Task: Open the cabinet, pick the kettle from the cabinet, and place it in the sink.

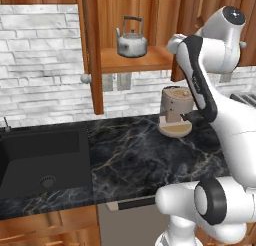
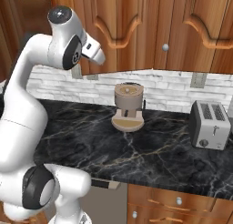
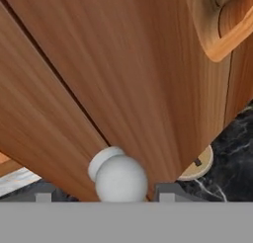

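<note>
Silver kettle (image 1: 132,42) sitting on wooden shelf (image 1: 134,60) inside open wall cabinet (image 1: 92,50), near shelf's front edge. Gripper (image 3: 105,197) hovering at round silver knob (image 3: 118,177) of cabinet door, fingers standing apart either side, not clamping it. Black sink (image 1: 42,160) lying at counter's (image 1: 150,155) left end.

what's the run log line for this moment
stage: opening cabinet | gripper: open, astride knob | kettle: on shelf | sink: no kettle

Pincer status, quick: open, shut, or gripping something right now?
Pincer: open, its fingertips either side of the small round silver knob on the reddish-brown wooden cabinet door, not clamped on it.
</note>
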